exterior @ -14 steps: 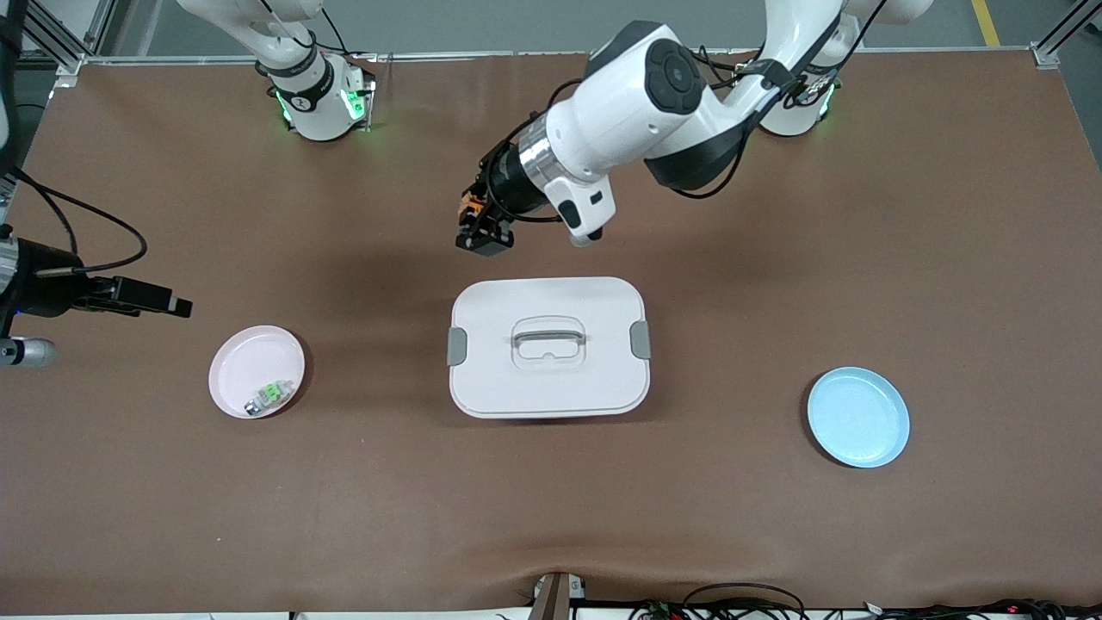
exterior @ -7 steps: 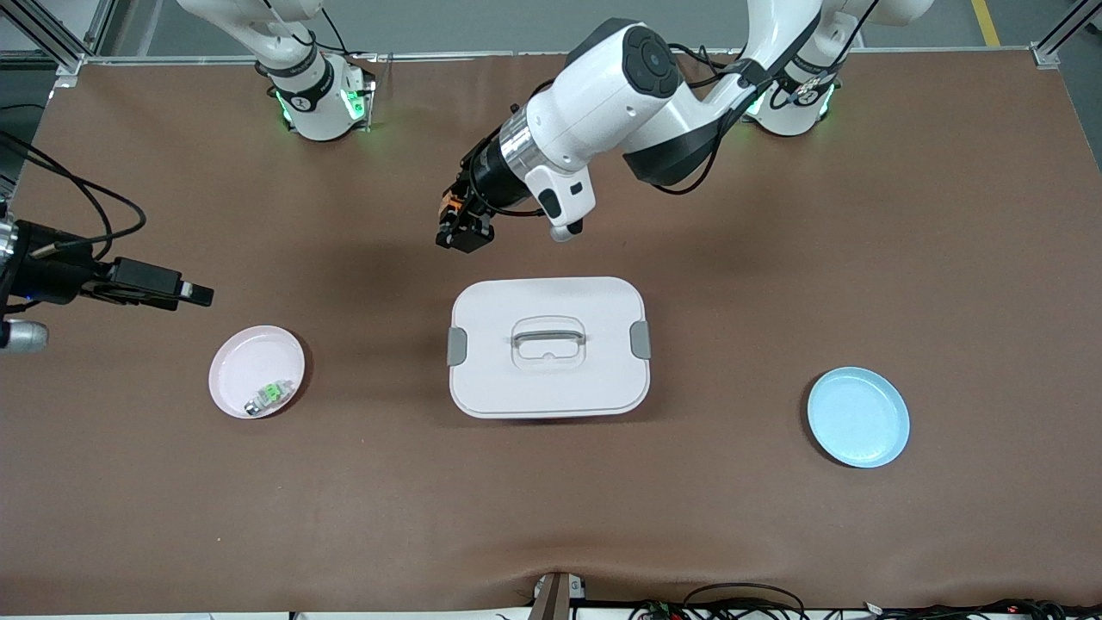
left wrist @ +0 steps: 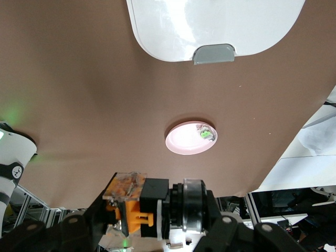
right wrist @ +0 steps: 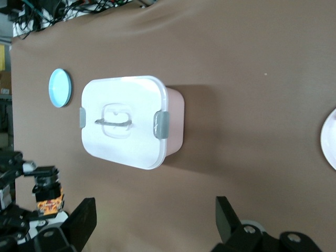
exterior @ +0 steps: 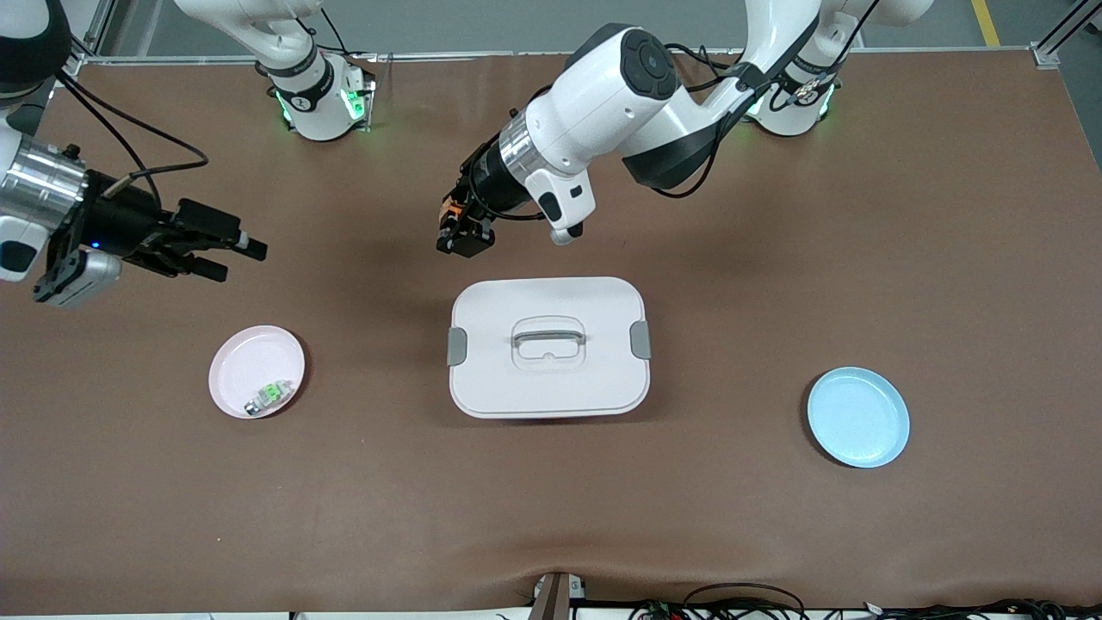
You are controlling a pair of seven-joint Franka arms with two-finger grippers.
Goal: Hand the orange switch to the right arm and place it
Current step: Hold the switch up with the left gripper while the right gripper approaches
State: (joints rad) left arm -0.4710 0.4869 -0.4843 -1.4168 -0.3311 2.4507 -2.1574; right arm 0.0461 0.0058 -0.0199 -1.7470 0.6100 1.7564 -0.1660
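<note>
Brown table (exterior: 775,534): left gripper (exterior: 462,234) pinches orange switch (exterior: 448,208) aloft for handover; right gripper (exterior: 232,257), jaws spread, near table's edge.

Lidded box (exterior: 548,347): mid-worktop (exterior: 775,215).
Plate with small part (exterior: 256,371): toward the right arm's end, beside the box; the part (exterior: 268,396) lies in it.
Bare plate (exterior: 858,417): toward the left arm's end, nearer the front camera than the box.
Left claw (exterior: 461,240): above the worktop, just beside the box's edge nearest the bases.
</note>
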